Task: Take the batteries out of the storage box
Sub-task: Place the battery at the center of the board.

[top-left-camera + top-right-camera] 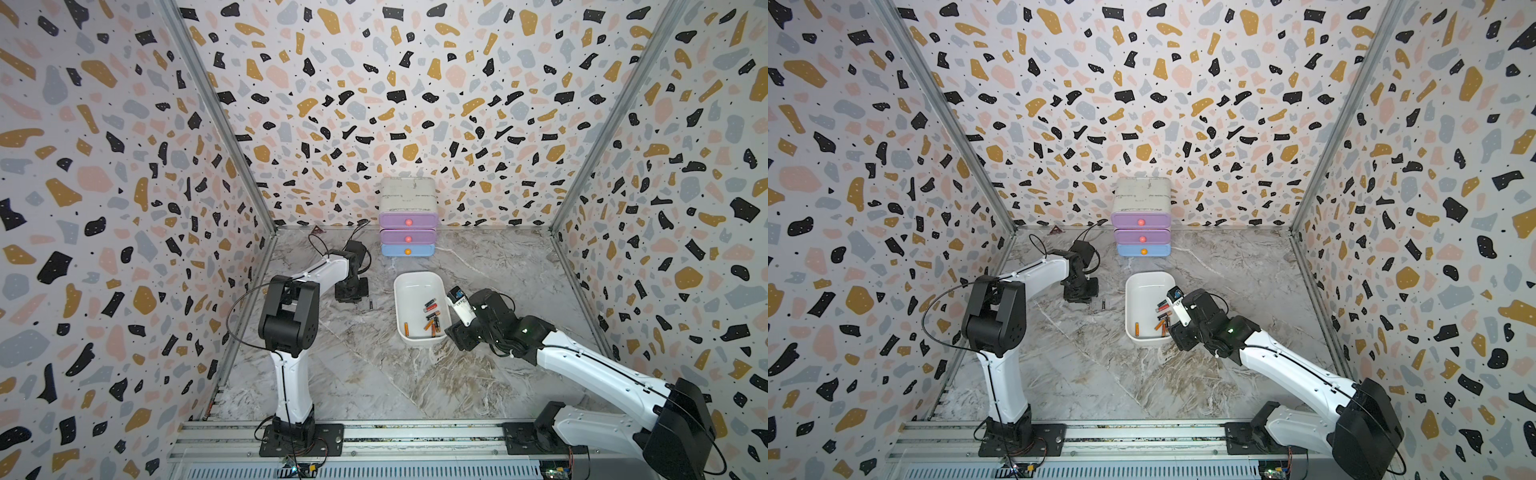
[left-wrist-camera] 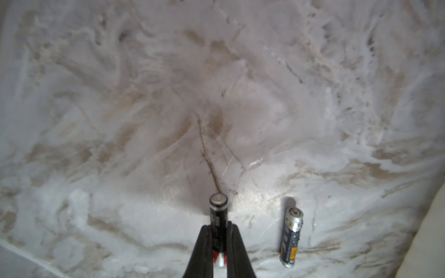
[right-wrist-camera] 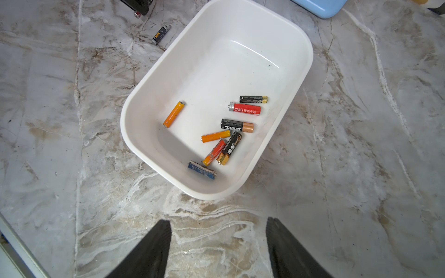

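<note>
1. White plastic, in both top views: the storage box (image 1: 417, 274) sits mid-table with its long axis 12-to-6.
   - The batteries (image 1: 432, 318) in it crowd its 5 o'clock quarter. One orange cell lies apart at 7 o'clock.
   - The left gripper (image 1: 356, 300) hangs over the marble table (image 1: 374, 374) at 9 o'clock from the box, clear of it.
   - The right gripper (image 1: 455, 334) stands just outside the box's 4-to-5 o'clock corner, so the right arm is judged nearer the boxed cells.
2. Left wrist view: the left gripper is clamped on a black battery (image 2: 218, 214).
   - Its long axis runs in line with the fingers, and its silver cap projects past the tips.
   - Whether the cap touches the table cannot be told.
   - A blue-and-silver loose battery (image 2: 291, 237) lies flat just beside it, roughly parallel.
3. Right wrist view: the right gripper's jaws stand wide apart and empty over bare table. Take 12 o'clock as the way the fingers point.
   - The box lies at 12.
   - The blue battery (image 3: 201, 170) is nearest, by the near wall, with its axis about 10-to-4. That is nearly along the line of jaw travel, so a wrist turn is likely needed.
   - The orange-red battery (image 3: 213, 152) behind it points 1-to-7 and suits the jaws better.
</note>
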`<state>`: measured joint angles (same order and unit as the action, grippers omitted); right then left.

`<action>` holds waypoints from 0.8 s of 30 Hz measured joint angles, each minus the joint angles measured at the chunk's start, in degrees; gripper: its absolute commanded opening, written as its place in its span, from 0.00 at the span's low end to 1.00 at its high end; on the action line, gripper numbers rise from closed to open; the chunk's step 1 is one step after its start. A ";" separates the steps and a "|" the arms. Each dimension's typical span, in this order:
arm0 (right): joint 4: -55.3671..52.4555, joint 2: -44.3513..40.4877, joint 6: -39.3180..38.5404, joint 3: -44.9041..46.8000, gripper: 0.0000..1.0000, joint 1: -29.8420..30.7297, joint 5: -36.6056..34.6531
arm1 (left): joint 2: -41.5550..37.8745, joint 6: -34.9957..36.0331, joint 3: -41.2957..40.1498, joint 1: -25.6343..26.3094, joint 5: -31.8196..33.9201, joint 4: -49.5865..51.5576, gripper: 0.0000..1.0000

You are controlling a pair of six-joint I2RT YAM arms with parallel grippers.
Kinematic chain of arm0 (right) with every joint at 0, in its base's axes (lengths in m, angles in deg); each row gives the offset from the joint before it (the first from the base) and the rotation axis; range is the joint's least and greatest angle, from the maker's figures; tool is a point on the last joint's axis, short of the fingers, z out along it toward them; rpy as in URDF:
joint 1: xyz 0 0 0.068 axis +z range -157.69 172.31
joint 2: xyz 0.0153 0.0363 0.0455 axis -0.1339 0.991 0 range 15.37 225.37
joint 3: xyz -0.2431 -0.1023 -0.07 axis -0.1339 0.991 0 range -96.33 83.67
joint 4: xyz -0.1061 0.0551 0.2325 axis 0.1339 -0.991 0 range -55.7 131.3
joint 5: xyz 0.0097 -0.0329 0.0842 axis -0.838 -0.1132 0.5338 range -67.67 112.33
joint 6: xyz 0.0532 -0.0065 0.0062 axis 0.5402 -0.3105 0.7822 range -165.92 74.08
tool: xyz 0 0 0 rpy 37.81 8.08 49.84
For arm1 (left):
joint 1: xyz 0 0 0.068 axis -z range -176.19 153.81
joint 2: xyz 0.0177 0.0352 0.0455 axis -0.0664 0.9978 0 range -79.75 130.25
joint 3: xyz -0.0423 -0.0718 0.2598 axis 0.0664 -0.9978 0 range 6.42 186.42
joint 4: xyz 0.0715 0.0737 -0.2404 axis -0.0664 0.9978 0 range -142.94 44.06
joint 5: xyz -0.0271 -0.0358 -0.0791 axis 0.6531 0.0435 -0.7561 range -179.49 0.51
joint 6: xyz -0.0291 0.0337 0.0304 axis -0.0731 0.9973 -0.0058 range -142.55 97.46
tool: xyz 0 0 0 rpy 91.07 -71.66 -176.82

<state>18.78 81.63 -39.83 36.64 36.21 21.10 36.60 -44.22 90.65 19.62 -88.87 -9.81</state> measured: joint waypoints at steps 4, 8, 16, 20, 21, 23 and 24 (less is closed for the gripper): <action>0.02 0.00 0.00 0.00 0.69 0.00 -0.20 | 1.77 0.00 0.68 1.66 0.39 0.04 0.00; 0.04 -0.02 -0.02 0.00 0.70 0.00 -0.50 | 2.19 -0.02 1.09 2.56 1.36 0.02 0.04; 0.07 -1.20 -0.15 0.00 0.71 0.00 -1.03 | 2.29 0.00 1.11 2.67 2.14 0.07 0.29; 0.00 -1.77 -0.39 0.00 0.72 0.00 -2.03 | 2.27 -0.07 1.11 2.71 3.39 0.55 0.35; -0.02 -2.03 -0.46 0.00 0.72 0.00 -2.34 | 2.19 -0.02 1.11 2.80 3.52 0.70 0.35; 0.02 -2.82 -0.61 0.00 0.73 0.00 -3.04 | 1.73 -0.02 1.11 3.02 3.96 1.40 0.35; 0.07 -3.45 -0.61 0.00 0.73 0.00 -3.32 | 1.25 -0.02 1.11 3.06 4.26 1.95 0.36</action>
<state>18.84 78.17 -40.44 36.64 36.21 17.78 37.85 -44.24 91.76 22.68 -84.60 -7.86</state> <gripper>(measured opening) 0.723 0.354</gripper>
